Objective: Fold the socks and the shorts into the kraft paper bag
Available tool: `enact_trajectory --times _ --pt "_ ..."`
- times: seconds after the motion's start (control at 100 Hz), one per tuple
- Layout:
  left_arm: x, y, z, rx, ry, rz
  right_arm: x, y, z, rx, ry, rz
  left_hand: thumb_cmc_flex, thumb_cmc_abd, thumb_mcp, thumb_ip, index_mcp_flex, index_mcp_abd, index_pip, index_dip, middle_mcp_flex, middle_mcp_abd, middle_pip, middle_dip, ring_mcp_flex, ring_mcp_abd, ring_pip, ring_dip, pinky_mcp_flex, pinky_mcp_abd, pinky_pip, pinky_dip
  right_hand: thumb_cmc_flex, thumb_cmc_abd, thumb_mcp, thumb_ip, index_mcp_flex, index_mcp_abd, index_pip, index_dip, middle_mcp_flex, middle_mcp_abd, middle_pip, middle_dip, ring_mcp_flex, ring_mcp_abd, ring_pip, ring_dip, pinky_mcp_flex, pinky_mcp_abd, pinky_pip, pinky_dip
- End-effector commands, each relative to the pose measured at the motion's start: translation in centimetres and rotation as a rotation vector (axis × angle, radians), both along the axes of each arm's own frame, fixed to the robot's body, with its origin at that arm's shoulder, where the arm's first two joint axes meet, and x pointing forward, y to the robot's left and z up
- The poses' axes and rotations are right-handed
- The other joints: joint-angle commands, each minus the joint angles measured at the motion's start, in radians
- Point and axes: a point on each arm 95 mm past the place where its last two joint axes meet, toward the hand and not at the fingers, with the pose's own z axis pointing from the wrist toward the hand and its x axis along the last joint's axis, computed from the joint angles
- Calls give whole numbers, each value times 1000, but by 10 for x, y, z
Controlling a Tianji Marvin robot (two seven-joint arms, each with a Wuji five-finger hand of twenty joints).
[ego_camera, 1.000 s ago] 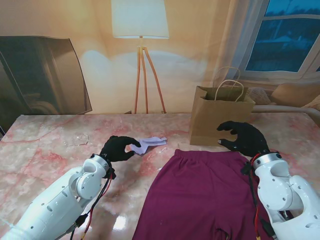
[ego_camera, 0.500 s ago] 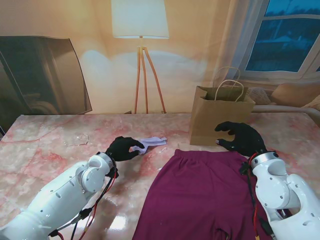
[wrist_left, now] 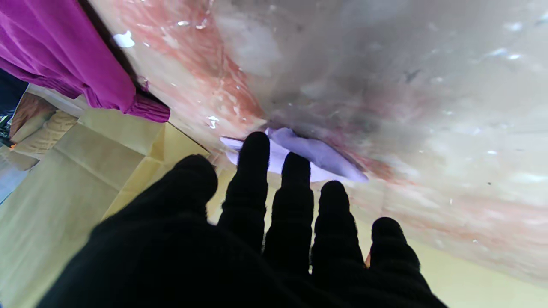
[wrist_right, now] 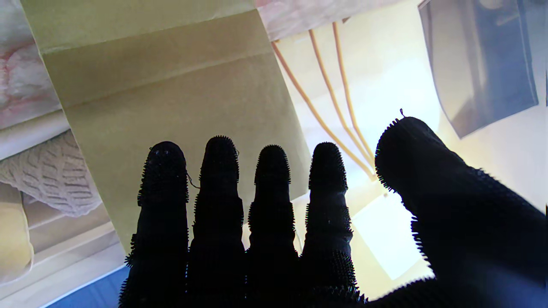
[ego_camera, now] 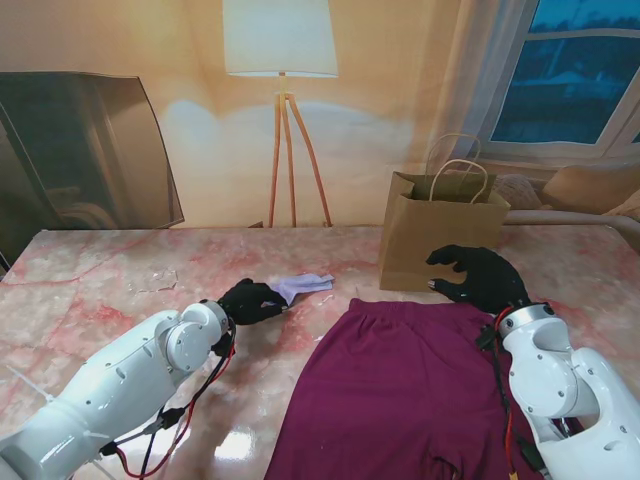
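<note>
Marble tabletop carried the lilac sock; from above the left hand seemed touching it, yet its wrist view showed spread fingers grasping nothing.

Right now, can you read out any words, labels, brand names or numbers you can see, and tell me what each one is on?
None can be read in any view.
Kraft paper bag: plain brown faces, no print.
Shorts: plain magenta cloth, no label showing.
Sock: plain lilac, no marking.
Both robot hands, left and right: plain black gloves, no lettering.
</note>
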Motion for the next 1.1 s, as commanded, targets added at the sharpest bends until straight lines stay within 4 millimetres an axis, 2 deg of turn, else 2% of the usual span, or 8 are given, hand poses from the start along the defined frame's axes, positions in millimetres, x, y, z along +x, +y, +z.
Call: enact_trajectory --times 0.0,0.2,0.29,0.46,0.56,0.73,0.87,1.09 --pt "-3 6 1 8 -4 7 -3 1 -2 -2 2 2 -2 49 -41 33 -9 33 -14 17 62 58 -14 10 24 34 1 8 -2 -15 -15 -15 -25 24 -19 46 4 -7 -21 -5 18 -7 7 -9 12 -15 -7 -7 -2 -24 20 -21" --pt "-16 25 3 66 38 9 -5 2 -5 8 1 -4 -7 58 -54 38 99 123 18 33 239 113 31 58 146 102 100 79 -19 -6 48 69 -33 39 -19 49 5 -7 -21 -4 16 -6 9 -8 9 -13 -4 -2 -5 -24 23 -20" --pt "-25 35 4 89 60 12 -5 3 -6 12 2 -4 -16 62 -59 41 140 132 55 39 308 133 56 80 200 132 153 120 -27 14 96 161 -37 44 -21 49 6 -9 -21 -4 15 -5 9 -8 8 -10 -2 0 -6 -23 24 -19" --pt "-45 50 4 128 93 7 -5 5 -6 26 -1 -6 -28 73 -79 49 199 135 108 45 410 149 100 103 285 171 226 174 4 70 184 216 -38 49 -20 51 7 -8 -21 -3 13 -4 11 -7 6 -9 -1 3 -8 -23 24 -18" --pt "-57 57 3 136 104 10 -4 7 -6 31 -7 -2 -51 66 -68 60 210 156 129 27 524 123 154 124 382 191 295 218 66 171 345 223 -41 53 -22 52 7 -9 -21 -2 11 -4 12 -7 5 -8 0 5 -10 -22 23 -17" --pt "-78 62 3 120 132 -20 -2 11 -8 42 -9 0 -106 54 -31 72 197 180 143 17 693 94 233 141 532 206 413 252 115 192 694 210 -46 60 -24 53 6 -9 -22 -1 10 -4 13 -6 2 -6 1 8 -12 -22 23 -16" --pt "-90 63 12 111 84 -40 0 15 -9 50 -9 6 -130 38 -25 88 194 77 147 17 638 49 201 132 525 198 409 233 143 194 792 165 -47 63 -25 55 7 -9 -22 -1 9 -3 14 -6 2 -6 2 10 -12 -24 24 -15" --pt "-87 58 38 96 -125 4 0 16 -11 59 -11 8 -190 -109 135 142 184 -25 186 47 512 3 180 175 476 172 353 234 142 221 778 111 -47 63 -25 55 9 -9 -22 1 10 -2 15 -6 3 -5 2 12 -12 -23 24 -14"
